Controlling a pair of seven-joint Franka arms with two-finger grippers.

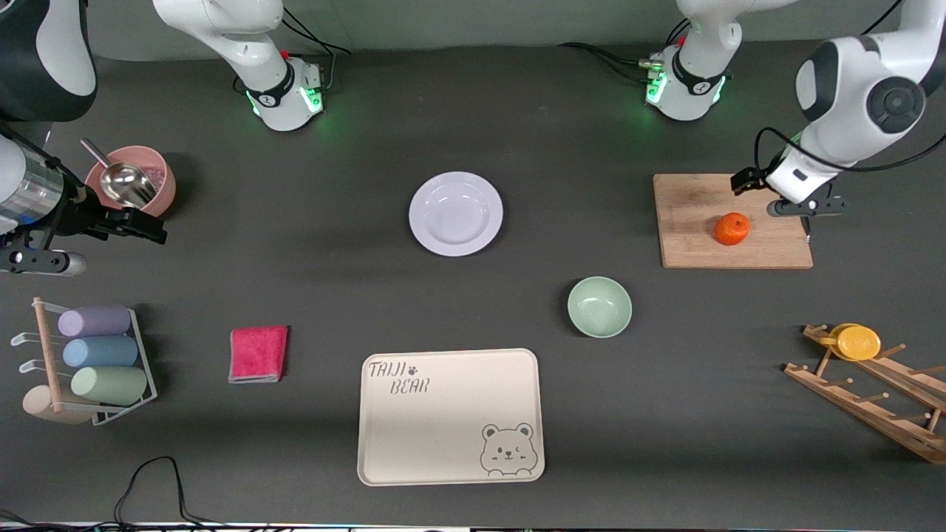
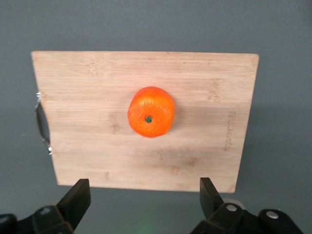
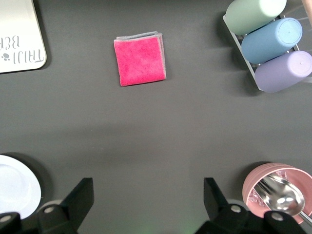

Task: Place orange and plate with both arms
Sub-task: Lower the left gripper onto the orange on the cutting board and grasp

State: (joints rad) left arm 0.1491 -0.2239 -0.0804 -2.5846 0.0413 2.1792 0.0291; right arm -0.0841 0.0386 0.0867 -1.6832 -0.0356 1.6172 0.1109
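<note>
So the orange (image 1: 732, 228) is sitting on a wooden cutting board (image 1: 695, 244) toward the left arm's end of the surface (image 1: 295, 281); in the left wrist view it's roughly mid-board with its little green stem dot facing up (image 2: 151, 111); the left end effector (image 1: 805, 222) hangs over the edge of that board, just beside the fruit, fingers (image 2: 78, 197) spread wide and gripping nothing. The plate (image 1: 456, 213) lies flat near the middle of the surface, white with a faint lavender cast, well apart from the orange and on its own; a pale-green bowl (image 1: 599, 307) sits nearer to the front camera than the plate, between the plate and the board's end; nearer still is the cream bear tray (image 1: 451, 416) with nothing on it. The right end effector (image 1: 140, 225) is up over the right arm's end of the surface, just beside a pink bowl (image 1: 159, 177) with a metal scoop (image 1: 122, 181) in it, and its fingers (image 3: 80, 197) are spread too, nothing between them; that arm is just waiting. Also around: a folded pink cloth (image 1: 258, 354), a wire rack of pastel cups (image 1: 100, 353) near it, and a wooden peg rack (image 1: 872, 395) with a yellow cup (image 1: 857, 342) at the left arm's end.
</note>
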